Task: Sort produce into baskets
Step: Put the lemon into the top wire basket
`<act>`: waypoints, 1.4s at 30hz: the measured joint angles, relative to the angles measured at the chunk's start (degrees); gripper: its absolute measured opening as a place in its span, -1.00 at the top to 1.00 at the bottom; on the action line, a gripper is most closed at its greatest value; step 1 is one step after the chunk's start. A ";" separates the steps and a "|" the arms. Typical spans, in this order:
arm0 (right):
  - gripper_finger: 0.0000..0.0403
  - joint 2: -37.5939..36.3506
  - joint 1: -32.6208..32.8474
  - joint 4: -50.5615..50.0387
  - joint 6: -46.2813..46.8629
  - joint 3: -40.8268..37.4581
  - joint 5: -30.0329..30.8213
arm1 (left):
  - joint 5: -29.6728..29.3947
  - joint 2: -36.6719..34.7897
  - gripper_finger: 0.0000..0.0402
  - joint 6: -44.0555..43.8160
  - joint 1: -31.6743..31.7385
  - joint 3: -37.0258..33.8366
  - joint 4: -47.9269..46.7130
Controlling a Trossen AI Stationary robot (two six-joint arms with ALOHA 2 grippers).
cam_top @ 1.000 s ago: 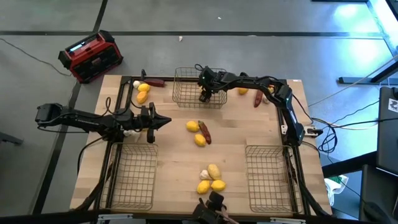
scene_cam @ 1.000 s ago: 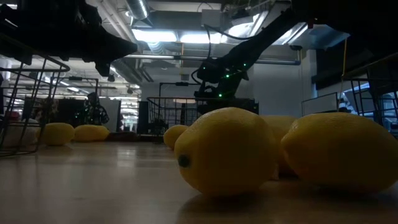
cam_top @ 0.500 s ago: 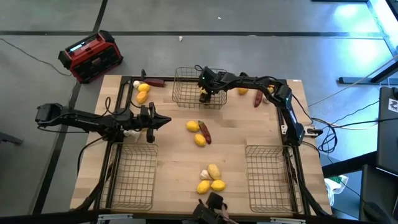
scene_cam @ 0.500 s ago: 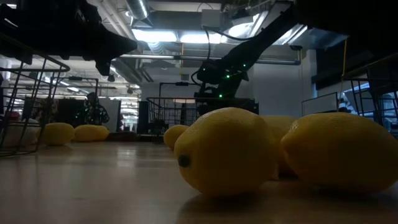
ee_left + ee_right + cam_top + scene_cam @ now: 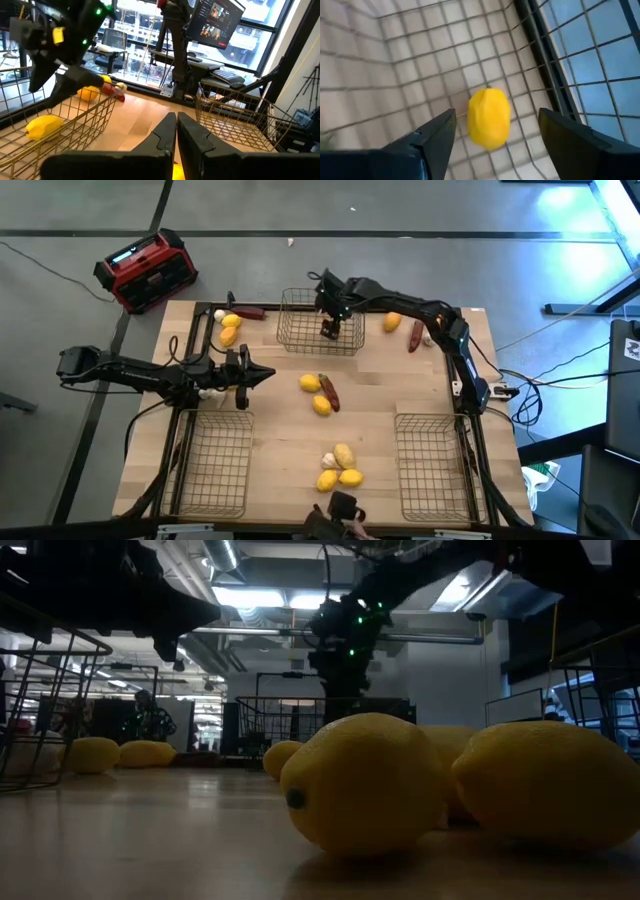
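When reaching for the near lemons (image 5: 340, 466), may knock round neighbours rolling across the tabletop (image 5: 270, 430). Mid-left: left pincer (image 5: 262, 374) pressed together, waiting. Far: right pincer (image 5: 497, 114) spread above lemon (image 5: 489, 120) inside far basket (image 5: 284, 330); could snag wire.

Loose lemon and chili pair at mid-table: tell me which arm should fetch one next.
Right, probably. The left gripper, fingers shut, hangs just beside the loose lemon and chili. The right gripper is open above the far basket, over a lemon inside it.
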 joint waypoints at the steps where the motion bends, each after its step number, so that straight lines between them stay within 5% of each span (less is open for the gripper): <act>1: -0.38 0.00 0.37 -1.46 -0.14 1.13 0.19 | -0.01 0.00 0.94 0.00 0.00 0.00 0.00; 23: -0.38 -10.52 16.99 -13.21 3.45 3.27 -0.32 | -0.65 -0.02 0.94 -0.31 0.04 0.00 -0.02; 37: -0.38 -11.28 29.30 -6.40 -0.08 -0.57 -0.36 | -0.91 -0.02 0.94 -0.33 0.04 0.00 -0.01; 42: -0.38 -11.37 30.10 -4.40 -0.20 -5.12 -5.06 | -0.91 0.00 0.94 -0.42 0.04 0.00 -0.04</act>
